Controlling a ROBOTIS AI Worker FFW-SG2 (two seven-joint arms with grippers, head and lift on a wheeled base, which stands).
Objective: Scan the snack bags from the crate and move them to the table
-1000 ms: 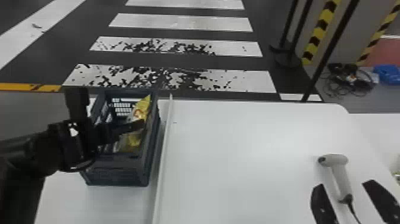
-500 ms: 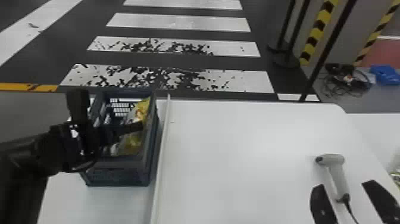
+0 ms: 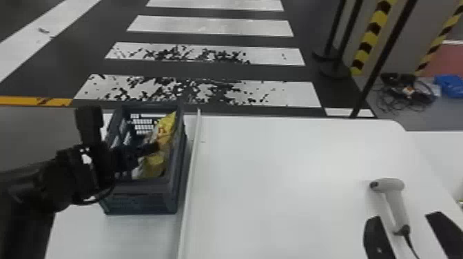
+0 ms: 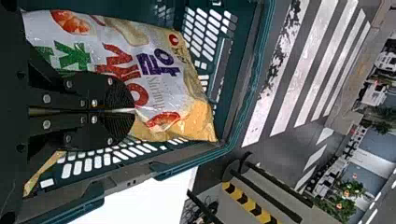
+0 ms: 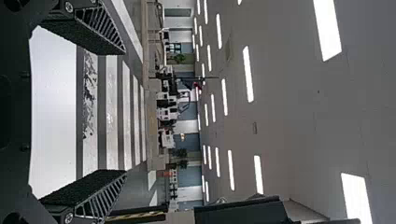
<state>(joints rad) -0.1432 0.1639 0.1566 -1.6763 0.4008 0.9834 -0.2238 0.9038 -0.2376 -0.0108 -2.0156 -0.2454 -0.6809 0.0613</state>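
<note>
The left gripper [image 4: 132, 110] was drawn together on the bag [image 4: 161, 84], its flat fingers almost meeting; a pale strip in the seam between them was judged to be pinched film. The bag lay inside the crate [image 3: 141, 203], which stood on the left part of the table [image 3: 282, 206], beside a raised rail [image 3: 189, 196]. The right gripper [image 5: 125, 112] was spread wide, above the scanner [image 3: 389, 185]. The step in hand was judged to be the lift. For good execution, the pinch needed to be firm enough to prevent slipping, yet light enough not to burst the film. A slow, straight rise was advisable until the bag's lowest corner cleared the rim; only then was a sideways pass over the rail called for. Early sideways travel risked snagging the film on the crate wall, and the off-centre hold could have let the bag swing. A gentle lowering near the scanner, with the code accessible, would have suited the scan. The bag showed a glossy, creased white face with red, green and purple lettering, orange-red food pictures and a yellow-orange end. Whether the yellow strip near the gripper's base belonged to it could not be told.
</note>
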